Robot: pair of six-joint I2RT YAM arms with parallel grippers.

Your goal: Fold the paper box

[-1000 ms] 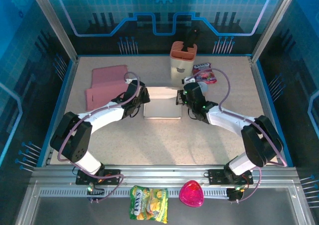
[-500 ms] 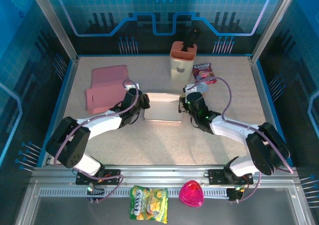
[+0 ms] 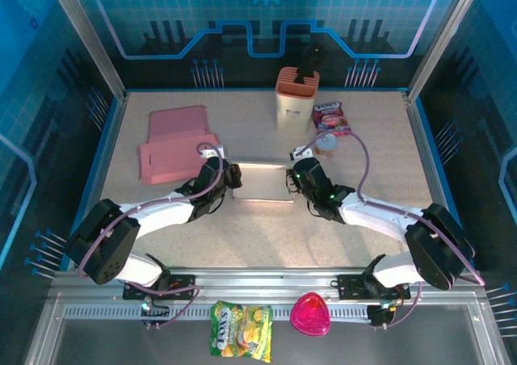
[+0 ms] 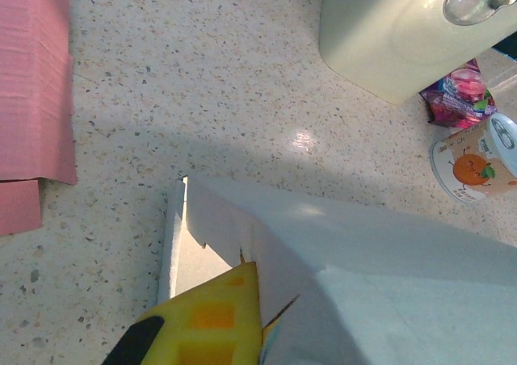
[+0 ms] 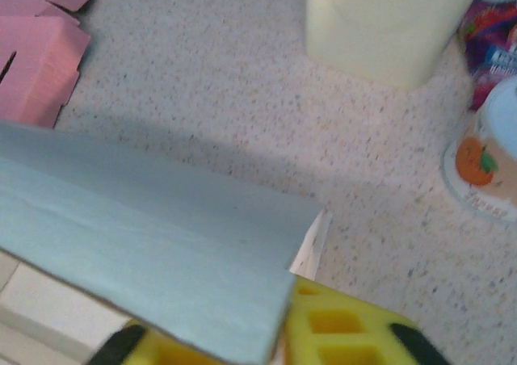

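White paper box (image 3: 262, 182) is lying mid-table, walls partly raised. The left gripper (image 3: 230, 178) is pinching its 9 o'clock edge. Right gripper (image 3: 295, 179) is sitting at its 3 o'clock edge, jaw state impossible to tell.

Speckled beige table (image 3: 266, 236), blue circuit-patterned walls (image 3: 363, 18).

Paper box (image 3: 262, 182): one item, white card, part-folded. Lies low, mid-table, long side across, between my left gripper (image 3: 232, 178) and my right gripper (image 3: 292, 179), ends touching both. Broad top panel (image 4: 380, 252) slanted over short notched side flap (image 4: 187, 260).
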